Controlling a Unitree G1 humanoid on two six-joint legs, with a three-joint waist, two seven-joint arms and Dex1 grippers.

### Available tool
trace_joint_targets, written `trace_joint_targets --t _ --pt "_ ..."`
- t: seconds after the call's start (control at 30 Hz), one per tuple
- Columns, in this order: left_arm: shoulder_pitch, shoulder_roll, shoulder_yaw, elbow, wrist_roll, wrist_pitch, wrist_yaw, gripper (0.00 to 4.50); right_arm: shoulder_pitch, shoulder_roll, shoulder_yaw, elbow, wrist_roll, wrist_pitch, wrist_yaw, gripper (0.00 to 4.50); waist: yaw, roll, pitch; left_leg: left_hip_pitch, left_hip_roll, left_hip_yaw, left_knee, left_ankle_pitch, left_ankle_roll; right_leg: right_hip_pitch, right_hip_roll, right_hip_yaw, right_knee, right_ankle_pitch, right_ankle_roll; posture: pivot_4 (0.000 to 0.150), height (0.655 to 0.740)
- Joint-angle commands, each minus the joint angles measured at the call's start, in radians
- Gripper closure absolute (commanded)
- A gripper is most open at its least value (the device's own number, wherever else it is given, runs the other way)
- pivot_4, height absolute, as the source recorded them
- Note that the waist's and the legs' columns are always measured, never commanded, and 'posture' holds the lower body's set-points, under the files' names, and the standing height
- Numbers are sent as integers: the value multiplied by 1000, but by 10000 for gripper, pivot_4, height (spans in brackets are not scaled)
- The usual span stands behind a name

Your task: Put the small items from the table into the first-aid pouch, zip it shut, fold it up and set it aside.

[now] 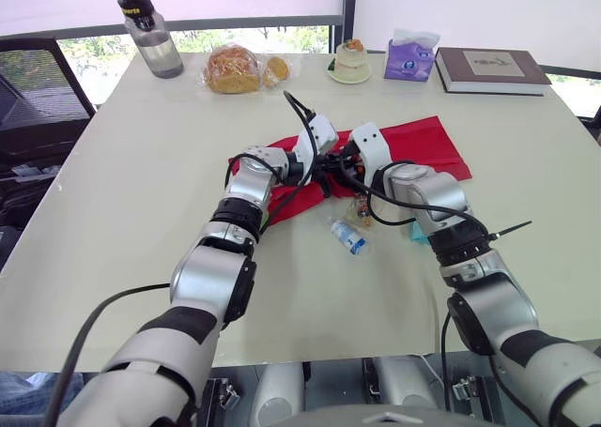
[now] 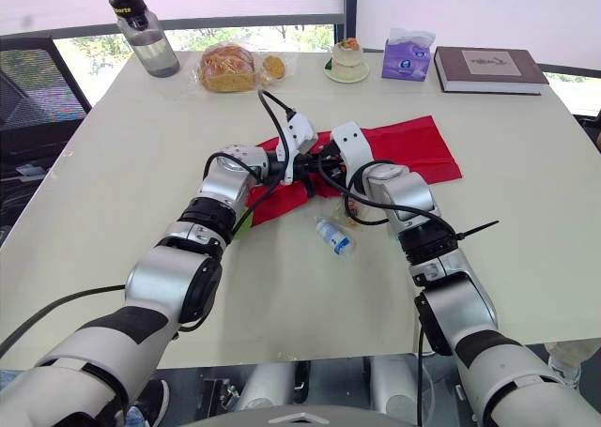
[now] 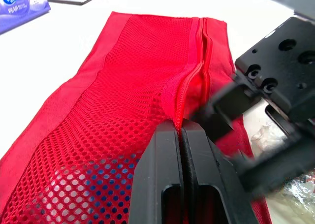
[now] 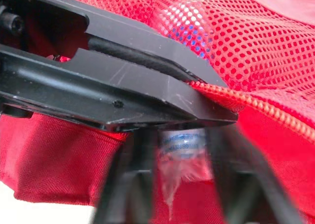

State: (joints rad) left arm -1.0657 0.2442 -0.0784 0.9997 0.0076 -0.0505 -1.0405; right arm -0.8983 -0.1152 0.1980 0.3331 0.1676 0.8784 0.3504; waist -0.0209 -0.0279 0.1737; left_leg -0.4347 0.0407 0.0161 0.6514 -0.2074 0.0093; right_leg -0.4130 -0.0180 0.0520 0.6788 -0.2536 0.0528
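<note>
The red first-aid pouch (image 1: 423,145) lies flat at the middle of the bench (image 1: 141,192). Its length runs from about 8 o'clock to 2 o'clock, mesh (image 3: 123,115) side up, and the zip (image 3: 194,71) is parted along the near edge. Both arms meet near the middle of it.

The left gripper (image 3: 181,128) has its jaws clenched tight with no gap between them, pinching the mesh lip right beside the zip. The wrist view shows that lip lifted a little off the layer beneath.

The right gripper (image 4: 183,135) comes in from 4 o'clock, nose to nose with the left one. Its jaws stand partway apart, grasping a small clear packet (image 4: 183,155) with a blue-printed label that fills the gap between them. The packet sits at the mouth of the pouch, just under the raised zip edge. I cannot tell whether it is inside yet.

Loose on the bench at 6 o'clock from the pouch, just beside its near edge, are a small bottle (image 1: 348,236) with a blue label, lying on its side, and a small wrapped item (image 1: 362,209) next to it.

Along the far edge, from 11 o'clock round to 1 o'clock, stand a water bottle (image 1: 150,31), a bag of bread (image 1: 233,68), a small cup on a saucer (image 1: 350,61), a purple tissue pack (image 1: 409,59) and a brown book (image 1: 490,68), all well apart from the pouch.
</note>
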Motion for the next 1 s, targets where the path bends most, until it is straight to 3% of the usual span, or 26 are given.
trace_joint_targets --t 0.03,0.23,0.37,0.47,0.6,1.0 --pt "4 -1 2 -27 -15 6 -10 45000 33 -69 -25 -168 17 9 60 19540 1 0 0 0 0 0 0 0 0 0 0 0 0 0 0 1500 7387" --pt "6 5 4 -32 -18 18 -13 45000 135 -201 -8 -400 55 112 154 19540 0 0 0 0 0 0 0 0 0 0 0 0 0 0 0 1500 7387" --pt "4 3 3 -32 -20 24 -18 45000 172 -235 -5 -457 69 136 179 19540 -6 0 0 0 0 0 0 0 0 0 0 0 0 0 0 1500 7387" --pt "1 -3 0 -30 -19 24 -22 45000 184 -237 11 -439 50 116 174 27588 -11 0 0 0 0 0 0 0 0 0 0 0 0 0 0 1500 7387" --pt "-6 -4 1 -27 -18 27 -23 45000 180 -221 31 -383 20 74 153 44058 -15 0 0 0 0 0 0 0 0 0 0 0 0 0 0 1500 7387" --pt "1 0 1 -41 -18 34 -30 45000 79 -88 59 -75 -73 -213 142 44058 -20 0 0 0 0 0 0 0 0 -1 0 0 0 0 0 1500 7387"
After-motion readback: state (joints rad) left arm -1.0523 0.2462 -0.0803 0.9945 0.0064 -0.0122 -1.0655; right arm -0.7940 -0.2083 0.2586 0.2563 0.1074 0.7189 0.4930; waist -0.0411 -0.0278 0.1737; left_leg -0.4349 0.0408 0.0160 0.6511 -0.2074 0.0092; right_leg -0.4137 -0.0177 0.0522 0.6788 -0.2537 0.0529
